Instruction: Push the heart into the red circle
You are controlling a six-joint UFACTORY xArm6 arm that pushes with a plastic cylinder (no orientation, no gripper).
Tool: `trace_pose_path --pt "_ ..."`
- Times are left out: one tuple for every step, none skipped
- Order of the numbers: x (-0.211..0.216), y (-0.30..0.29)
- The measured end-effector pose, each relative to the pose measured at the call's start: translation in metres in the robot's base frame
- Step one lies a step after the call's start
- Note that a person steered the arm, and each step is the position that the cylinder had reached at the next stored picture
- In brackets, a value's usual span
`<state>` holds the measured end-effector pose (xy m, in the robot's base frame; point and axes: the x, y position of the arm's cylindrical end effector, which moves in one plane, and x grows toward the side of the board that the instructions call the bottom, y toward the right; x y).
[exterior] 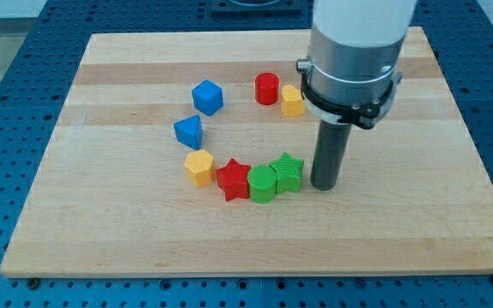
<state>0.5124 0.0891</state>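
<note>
The yellow heart (292, 101) lies near the view's top centre, touching the right side of the red circle (267, 88). My tip (324, 185) rests on the board well below the heart, just to the right of the green star (288, 172). The arm's grey body hangs over the heart's right side.
A blue cube (207, 97) and a blue triangle (189, 131) lie at the left. Below them a yellow hexagon (199, 167), a red star (233, 178) and a green circle (262, 184) form a row with the green star. The wooden board (101, 222) sits on a blue surface.
</note>
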Motion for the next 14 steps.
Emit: trace_pose_path --pt "-0.019 0.058" --pt "-0.063 0.047" --pt "-0.082 0.025" --pt "-0.085 0.018" --pt "-0.087 0.009" --pt "-0.090 0.006" --pt "-0.092 0.003" --pt "-0.092 0.000" --pt "-0.098 0.000" --pt "-0.109 0.000" --pt "-0.116 -0.006" --pt "-0.116 -0.019" --pt "-0.116 -0.030" --pt "-0.120 -0.034"
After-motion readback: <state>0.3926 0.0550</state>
